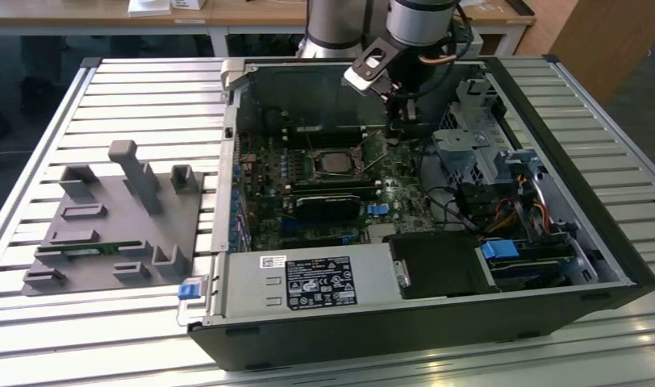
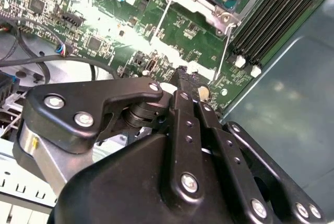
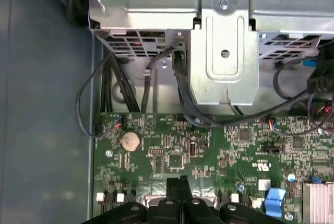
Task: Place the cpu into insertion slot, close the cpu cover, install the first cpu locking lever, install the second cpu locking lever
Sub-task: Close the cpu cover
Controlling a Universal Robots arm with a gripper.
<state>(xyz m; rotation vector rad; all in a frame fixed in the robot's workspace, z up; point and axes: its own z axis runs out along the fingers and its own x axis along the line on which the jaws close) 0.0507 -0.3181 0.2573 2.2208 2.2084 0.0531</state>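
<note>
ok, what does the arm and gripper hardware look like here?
The arm has fat cylindrical links, one silvery, one darker grey. The gripper is matte black, with linkage-style jaws built from rounded plates with silver screws. A white-and-black camera block is mounted at the wrist.

Exterior view high, wrist views close, seemingly sharing motherboard (image 2: 193,31) (image 3: 219,151)

Silvery square cpu (image 1: 334,164) sits flat in the slot (image 1: 314,161) mid-board, with the grey cover (image 2: 206,7) framing it.
</note>
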